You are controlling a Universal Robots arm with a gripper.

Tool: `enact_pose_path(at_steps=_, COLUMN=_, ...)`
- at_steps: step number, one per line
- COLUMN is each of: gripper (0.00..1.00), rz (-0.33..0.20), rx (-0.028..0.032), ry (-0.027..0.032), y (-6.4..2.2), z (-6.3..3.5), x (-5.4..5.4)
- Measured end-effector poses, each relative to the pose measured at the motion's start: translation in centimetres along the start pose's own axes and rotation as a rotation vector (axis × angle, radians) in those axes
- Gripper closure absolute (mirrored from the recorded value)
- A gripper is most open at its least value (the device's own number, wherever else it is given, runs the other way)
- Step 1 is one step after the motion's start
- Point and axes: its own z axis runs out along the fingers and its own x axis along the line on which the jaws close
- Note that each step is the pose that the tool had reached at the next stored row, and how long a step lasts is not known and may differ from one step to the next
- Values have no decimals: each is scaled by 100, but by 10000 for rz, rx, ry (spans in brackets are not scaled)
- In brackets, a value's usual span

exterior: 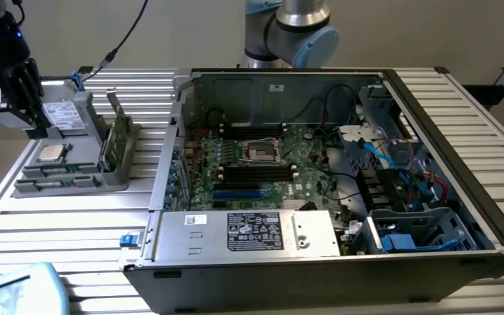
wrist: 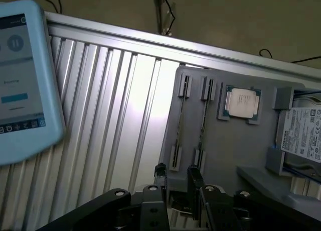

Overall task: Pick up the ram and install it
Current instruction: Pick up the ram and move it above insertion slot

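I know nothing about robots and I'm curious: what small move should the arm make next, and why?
Probably lower straight down. The gripper hovers open above the grey holder, and what looks like the ram, edge-up in its slot, lies roughly in line with the gap between the jaws, untouched.

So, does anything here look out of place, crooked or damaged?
Nothing stands out. The processor lies flat in its tray pocket, the card stands on edge in the tray, and the case shows no visible damage.
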Motion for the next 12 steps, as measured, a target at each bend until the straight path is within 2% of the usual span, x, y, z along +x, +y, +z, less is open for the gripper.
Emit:
enact_pose_path(at_steps=5, gripper=69, rz=2, rx=0, ry=0, y=8, z=92, x=-12)
enact_pose_path(at_steps=12, gripper=69, rz=87, rx=-2, ry=-4, y=71, z=223, x=-28)
